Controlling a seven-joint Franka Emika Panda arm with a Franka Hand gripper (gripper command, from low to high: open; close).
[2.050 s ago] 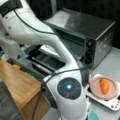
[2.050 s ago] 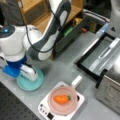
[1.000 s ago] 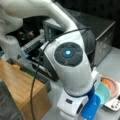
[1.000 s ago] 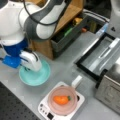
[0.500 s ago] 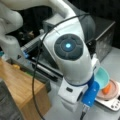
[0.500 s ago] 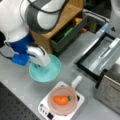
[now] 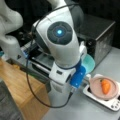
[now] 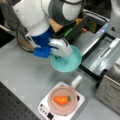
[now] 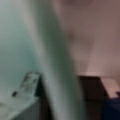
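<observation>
In a front view my gripper [image 8: 58, 55] is shut on the near rim of a teal bowl [image 8: 67, 62] and holds it well above the grey table. The bowl [image 7: 88, 62] peeks out behind my arm's wrist in a front view, where the fingers are hidden. Close to the bowl stands a white scale [image 8: 45, 110] bearing a pink plate [image 8: 62, 110] with an orange carrot [image 8: 61, 100] on it. Both front views show that plate [image 7: 96, 87] and carrot [image 7: 105, 85]. The wrist view is filled by the blurred teal bowl [image 9: 22, 45].
A dark metal box [image 7: 100, 32] stands behind the scale, also seen as the metal box [image 8: 110, 87] at a front view's right. A black tray frame [image 8: 100, 52] lies beside the bowl. A wooden surface [image 7: 15, 85] borders the grey table [image 8: 22, 75].
My arm has lifted the teal bowl off the table and carried it toward the dark metal box, passing near the scale with the carrot plate; the bowl now hangs right beside it. Scale, plate and carrot have not moved.
</observation>
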